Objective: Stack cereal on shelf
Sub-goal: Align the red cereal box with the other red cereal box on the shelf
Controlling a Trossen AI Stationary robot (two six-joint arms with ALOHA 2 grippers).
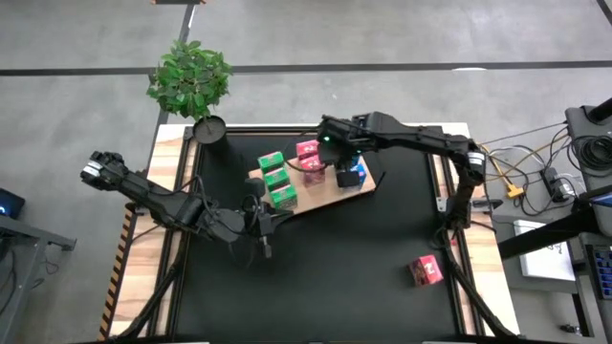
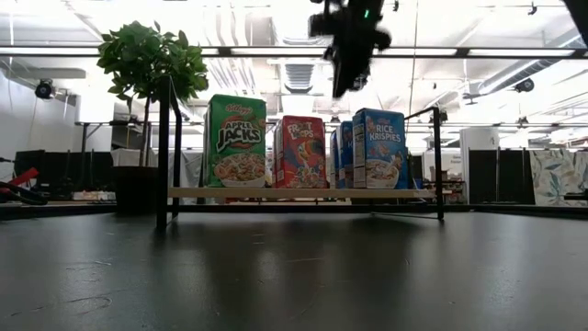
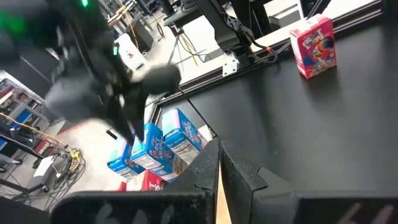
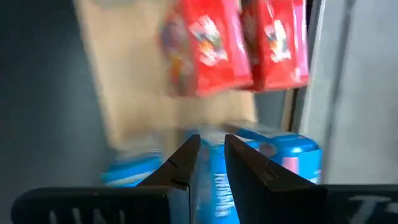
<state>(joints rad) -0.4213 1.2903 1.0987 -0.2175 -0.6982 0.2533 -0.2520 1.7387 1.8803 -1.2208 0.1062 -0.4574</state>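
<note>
The right gripper (image 4: 207,163), fingers narrowly parted, hovers above a glossy blue cereal box (image 4: 249,165) on the light-wood shelf (image 1: 320,194).

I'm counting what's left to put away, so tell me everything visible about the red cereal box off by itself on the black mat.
The lone red box is a small pink-red carton with a cartoon-printed face and white top edge, apparently cardboard. It stands upright on the black mat near the right front corner, well away from the wooden board. It also shows in the left wrist view. Neither gripper nor any other box touches it.
</note>
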